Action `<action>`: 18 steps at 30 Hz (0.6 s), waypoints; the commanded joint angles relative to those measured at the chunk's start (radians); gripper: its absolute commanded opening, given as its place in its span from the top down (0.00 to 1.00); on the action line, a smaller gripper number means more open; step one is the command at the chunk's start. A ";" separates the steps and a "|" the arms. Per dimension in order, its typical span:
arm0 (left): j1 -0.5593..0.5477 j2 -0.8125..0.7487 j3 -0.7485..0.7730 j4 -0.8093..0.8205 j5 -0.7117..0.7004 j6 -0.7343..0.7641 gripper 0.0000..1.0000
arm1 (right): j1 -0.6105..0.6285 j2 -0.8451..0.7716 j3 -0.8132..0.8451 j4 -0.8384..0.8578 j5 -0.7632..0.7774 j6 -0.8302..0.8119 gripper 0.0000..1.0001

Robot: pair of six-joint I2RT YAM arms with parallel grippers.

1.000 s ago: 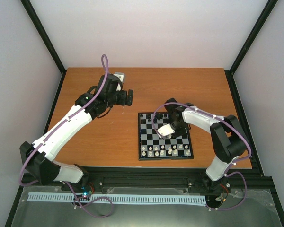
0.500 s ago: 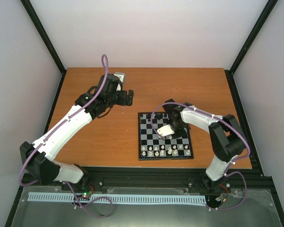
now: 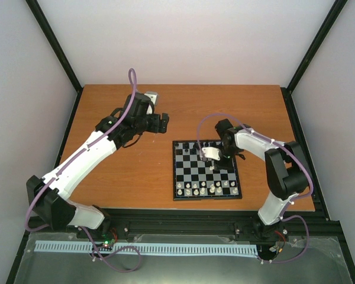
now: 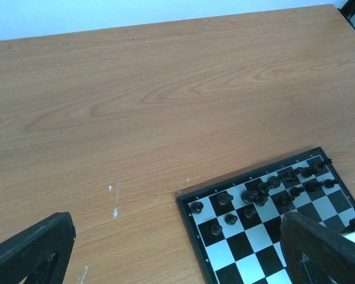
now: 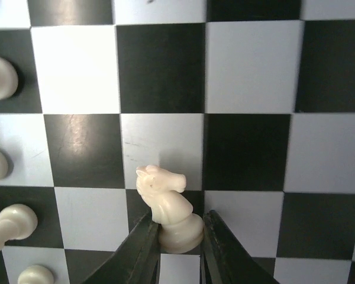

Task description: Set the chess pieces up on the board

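Observation:
The board [image 3: 175, 171] lies on the wooden table right of centre. Black chess pieces [image 3: 192, 148] stand in its far rows and cream-white ones [image 3: 207, 188] in its near rows. My right gripper [image 3: 215, 161] is over the middle of the board. In the right wrist view it [image 5: 180, 236] is shut on the base of a cream-white knight [image 5: 168, 207] over the checkered squares [image 5: 160, 68]. I cannot tell whether the knight's base touches the board. My left gripper [image 3: 161, 123] is open and empty above bare table beyond the board's far left corner [image 4: 192, 198].
Several white pawns [image 5: 0, 77] stand at the left edge of the right wrist view, near the held knight. Black pieces [image 4: 266, 189] crowd the board's far rows in the left wrist view. The wooden table [image 3: 124, 171] is bounded by black frame rails.
My right gripper has moved a little toward the far side of the board. The left arm has hardly moved.

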 commanded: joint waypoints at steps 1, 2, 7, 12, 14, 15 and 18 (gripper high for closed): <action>0.004 0.038 -0.012 0.036 0.062 -0.055 0.06 | -0.056 -0.058 -0.051 0.039 -0.177 0.134 0.84; 0.004 0.045 -0.021 0.047 0.091 -0.079 0.07 | -0.069 -0.075 -0.067 0.058 -0.197 0.156 0.84; 0.004 0.086 -0.105 0.188 0.349 -0.269 0.26 | -0.116 -0.165 -0.103 0.128 -0.299 0.269 0.84; -0.009 0.069 -0.336 0.494 0.499 -0.540 0.38 | -0.145 -0.249 -0.113 0.168 -0.355 0.369 0.84; -0.035 0.074 -0.391 0.584 0.505 -0.594 0.41 | -0.148 -0.274 -0.117 0.181 -0.355 0.390 0.83; -0.056 0.082 -0.408 0.619 0.505 -0.614 0.41 | -0.149 -0.286 -0.121 0.188 -0.355 0.397 0.83; -0.124 0.124 -0.436 0.711 0.504 -0.667 0.43 | -0.149 -0.301 -0.123 0.189 -0.357 0.411 0.83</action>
